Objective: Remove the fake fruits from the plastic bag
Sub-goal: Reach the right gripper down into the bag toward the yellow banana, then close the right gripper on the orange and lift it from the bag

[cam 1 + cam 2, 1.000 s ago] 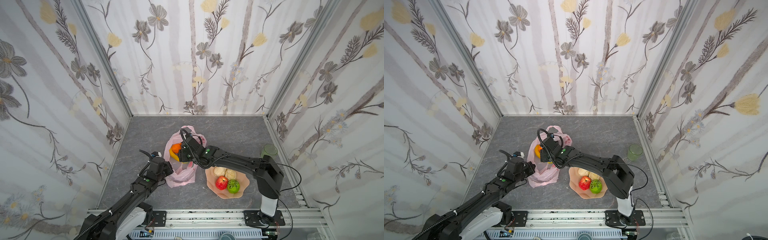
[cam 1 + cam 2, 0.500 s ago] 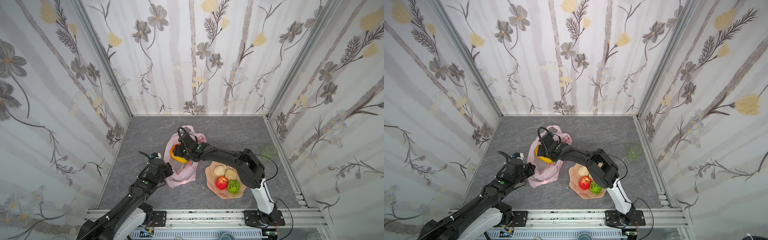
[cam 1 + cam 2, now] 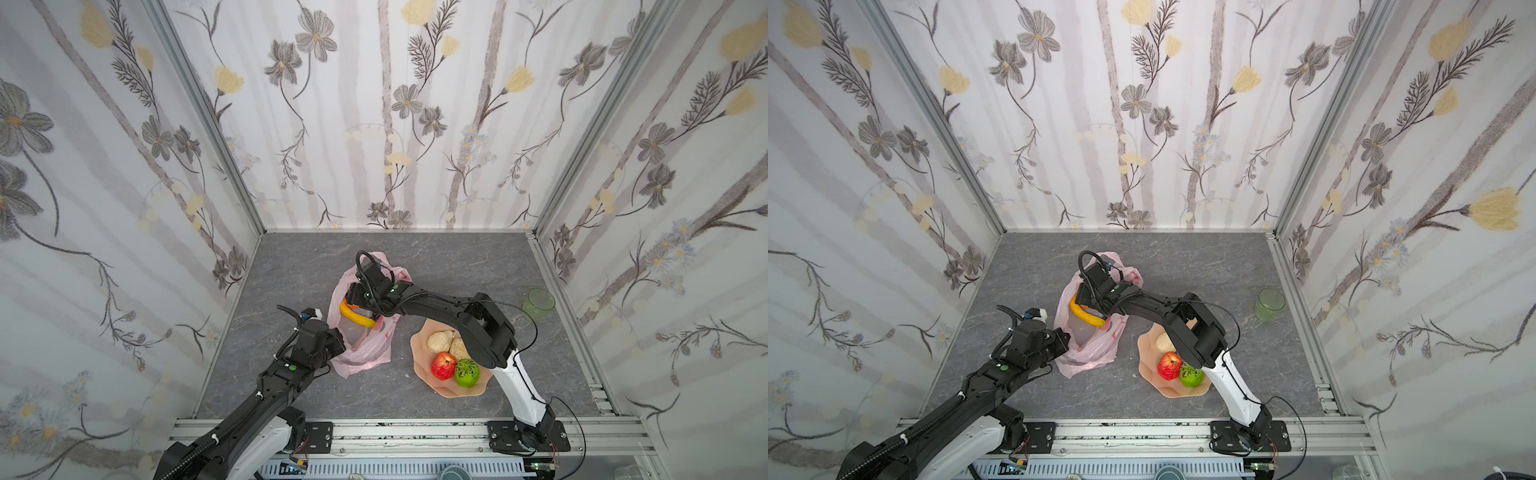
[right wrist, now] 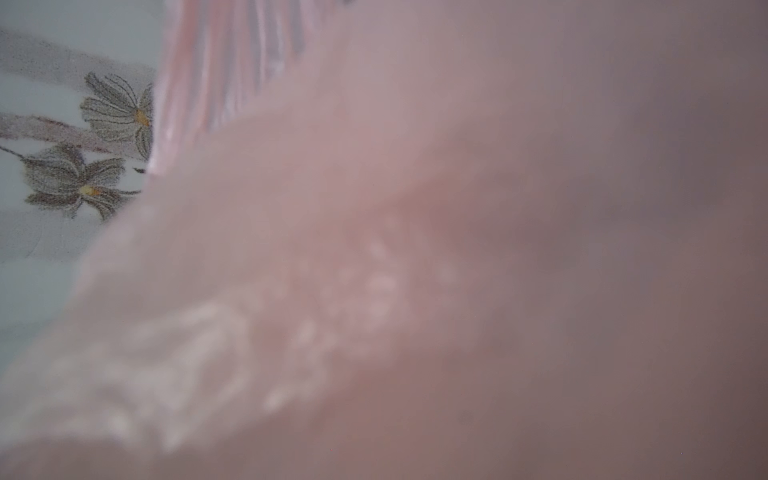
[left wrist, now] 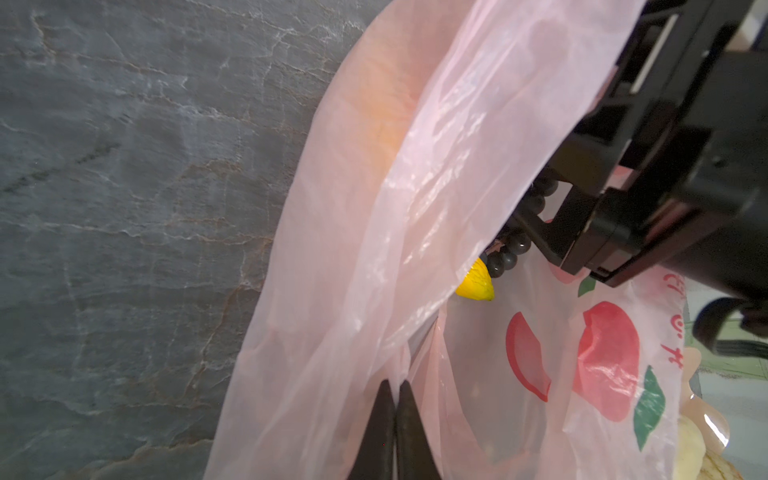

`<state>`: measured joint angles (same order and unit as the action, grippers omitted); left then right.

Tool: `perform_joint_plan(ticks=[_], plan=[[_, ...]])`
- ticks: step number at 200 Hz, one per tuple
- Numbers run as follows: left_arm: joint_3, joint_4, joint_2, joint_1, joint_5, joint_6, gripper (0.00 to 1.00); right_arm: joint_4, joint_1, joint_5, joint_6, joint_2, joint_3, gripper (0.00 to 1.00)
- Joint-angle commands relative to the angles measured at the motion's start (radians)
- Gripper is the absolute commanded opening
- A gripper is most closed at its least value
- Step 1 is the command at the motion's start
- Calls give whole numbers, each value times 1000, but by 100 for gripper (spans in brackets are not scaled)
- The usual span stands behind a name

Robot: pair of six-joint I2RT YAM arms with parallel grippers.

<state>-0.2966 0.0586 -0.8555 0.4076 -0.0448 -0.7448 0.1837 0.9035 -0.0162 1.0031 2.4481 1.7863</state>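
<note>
Here the left gripper (image 5: 395, 388) has its two dark fingers pressed together on a fold of the plastic bag (image 5: 415, 174), pinching the thin pink film at the near left edge of the mouth and holding that side up off the grey stone-patterned tabletop (image 3: 291, 270). The right gripper (image 3: 353, 296) reaches across from the right and is sunk into the open mouth of the bag. Whether its jaws are spread or closed around something cannot be told: blurred pink film fills the right wrist view, and the left wrist view shows mostly its black body. Close against that body lies the dark grape bunch (image 5: 509, 251), with the yellow tip of the banana (image 3: 358, 319) just beside it. In both top views the banana curves across the bag's opening. An orange (image 5: 376, 120) glows through the film farther in. To the right of the bag, the peach scalloped plate (image 3: 453, 392) carries the red apple (image 3: 444, 365), the green fruit (image 3: 467, 372) and the two pale beige round fruits (image 3: 438, 341), partly under the right arm. A green translucent cup (image 3: 538, 303) stands well apart, near the right wall.
</note>
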Motion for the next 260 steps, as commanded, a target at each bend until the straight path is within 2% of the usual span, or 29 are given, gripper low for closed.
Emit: perform_joint_plan(ticks=[1,46,97,132,178,260], plan=[[3,-6,3,0,19,-14,0,-19,-3,12,35,22,29,73],[7,-5,8,0,19,-14,0,20,-9,-8,47,93,117,76],[13,-5,13,1,21,-18,0,19,-21,-24,49,115,129,77],[10,-5,12,0,20,-16,0,11,-23,-35,34,106,127,66],[11,-4,3,0,28,-15,0,26,-5,-6,-16,52,120,63],[-7,-3,-16,-1,39,-7,0,-35,64,82,-131,-240,-195,63]])
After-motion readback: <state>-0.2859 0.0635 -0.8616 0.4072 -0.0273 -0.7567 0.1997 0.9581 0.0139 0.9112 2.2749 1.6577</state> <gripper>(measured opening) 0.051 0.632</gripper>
